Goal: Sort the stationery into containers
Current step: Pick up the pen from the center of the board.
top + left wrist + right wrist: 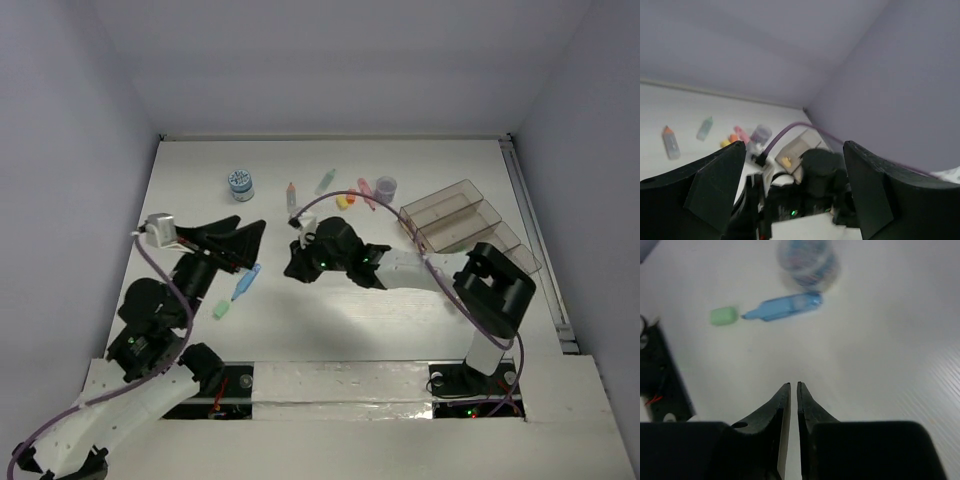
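The tray (pixel 465 215) sits angled by the right edge of the counter (pixel 400 320), within easy reach of the right arm. Most loose pieces lie in a row along the far edge beside it: a purple tub (pixel 385 186), a pink pen (pixel 366 190), an orange eraser (pixel 352 196), a yellow eraser (pixel 343 203), a green pen (pixel 326 180) and an orange-capped pen (pixel 291 195). A blue-white tub (pixel 240 183) stands further toward the far left corner. Two strays lie nearer the left edge, a blue pen (pixel 245 283) and a green eraser (pixel 220 310) just off its tip.

The right hand (pixel 790 386) reaches across the middle of the counter toward the left edge. Its fingers are pressed almost together with nothing between them, so it is closed and empty. In its wrist view the blue pen lies ahead, crosswise and clearly apart from the fingertips. The hand would have to spread before it could take the pen.

The left hand (pixel 794 145) is tilted upward, its fingers spread wide and holding nothing. From above, the blue pen lies just on its near side. Though open, this hand looks worse placed than the right one to pick up the pen.
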Robot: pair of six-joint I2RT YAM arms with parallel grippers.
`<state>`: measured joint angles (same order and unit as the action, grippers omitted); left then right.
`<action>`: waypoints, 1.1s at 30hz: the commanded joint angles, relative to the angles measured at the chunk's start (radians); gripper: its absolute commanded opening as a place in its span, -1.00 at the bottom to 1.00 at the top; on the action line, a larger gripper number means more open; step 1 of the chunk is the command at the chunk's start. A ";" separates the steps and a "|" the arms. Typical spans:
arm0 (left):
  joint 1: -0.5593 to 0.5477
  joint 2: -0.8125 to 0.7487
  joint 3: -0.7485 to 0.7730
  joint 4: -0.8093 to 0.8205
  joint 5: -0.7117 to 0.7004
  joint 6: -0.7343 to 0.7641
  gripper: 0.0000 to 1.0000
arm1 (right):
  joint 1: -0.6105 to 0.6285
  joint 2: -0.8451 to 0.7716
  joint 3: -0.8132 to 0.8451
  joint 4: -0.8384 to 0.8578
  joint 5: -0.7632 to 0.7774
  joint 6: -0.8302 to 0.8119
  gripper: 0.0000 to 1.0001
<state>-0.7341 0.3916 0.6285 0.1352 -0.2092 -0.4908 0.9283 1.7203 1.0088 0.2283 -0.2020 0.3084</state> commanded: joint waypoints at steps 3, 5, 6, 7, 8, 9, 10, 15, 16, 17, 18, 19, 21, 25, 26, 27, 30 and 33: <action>-0.007 -0.026 0.253 -0.192 -0.154 0.081 0.57 | 0.046 0.137 0.251 0.122 -0.393 -0.184 -0.39; -0.007 -0.037 0.289 -0.229 -0.194 0.112 0.61 | 0.070 0.217 0.331 0.059 -0.433 -0.225 -0.24; -0.007 -0.039 0.310 -0.239 -0.231 0.118 0.61 | 0.079 0.241 0.406 0.039 -0.445 -0.245 -0.09; -0.007 -0.040 0.319 -0.261 -0.243 0.124 0.61 | 0.102 0.268 0.447 0.010 -0.454 -0.270 -0.02; -0.007 -0.039 0.326 -0.269 -0.252 0.132 0.62 | 0.112 0.321 0.492 -0.025 -0.465 -0.322 0.07; -0.007 -0.036 0.333 -0.276 -0.269 0.133 0.62 | 0.121 0.350 0.537 -0.102 -0.479 -0.356 0.21; -0.007 -0.034 0.336 -0.292 -0.272 0.133 0.62 | 0.130 0.378 0.629 -0.151 -0.487 -0.383 0.26; -0.007 -0.017 0.350 -0.315 -0.280 0.138 0.63 | 0.152 0.548 0.888 -0.456 -0.571 -0.561 0.55; -0.007 -0.014 0.353 -0.319 -0.280 0.139 0.63 | 0.152 0.567 0.928 -0.484 -0.574 -0.577 0.59; -0.007 -0.008 0.356 -0.322 -0.279 0.141 0.63 | 0.152 0.584 0.991 -0.504 -0.577 -0.589 0.63; -0.007 -0.005 0.361 -0.322 -0.279 0.144 0.63 | 0.152 0.602 1.019 -0.548 -0.582 -0.610 0.70; -0.007 -0.002 0.362 -0.327 -0.279 0.150 0.63 | 0.152 0.639 1.049 -0.575 -0.588 -0.620 0.71; -0.007 0.004 0.364 -0.332 -0.282 0.156 0.63 | 0.152 0.685 1.123 -0.638 -0.597 -0.643 0.72; -0.007 0.000 0.344 -0.327 -0.289 0.161 0.63 | 0.161 0.734 1.188 -0.675 -0.564 -0.654 0.73; -0.007 -0.003 0.340 -0.325 -0.288 0.162 0.63 | 0.161 0.749 1.189 -0.666 -0.545 -0.647 0.73; -0.007 -0.003 0.336 -0.325 -0.289 0.162 0.63 | 0.161 0.752 1.189 -0.661 -0.525 -0.649 0.72; -0.007 -0.005 0.329 -0.332 -0.286 0.166 0.63 | 0.161 0.737 1.150 -0.647 -0.438 -0.673 0.57; -0.007 -0.008 0.320 -0.330 -0.283 0.169 0.63 | 0.161 0.694 1.059 -0.607 -0.384 -0.713 0.55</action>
<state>-0.7341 0.3813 0.9558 -0.2188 -0.4870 -0.3435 1.0863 2.4657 2.1147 -0.4046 -0.6617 -0.3470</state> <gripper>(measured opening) 0.812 0.780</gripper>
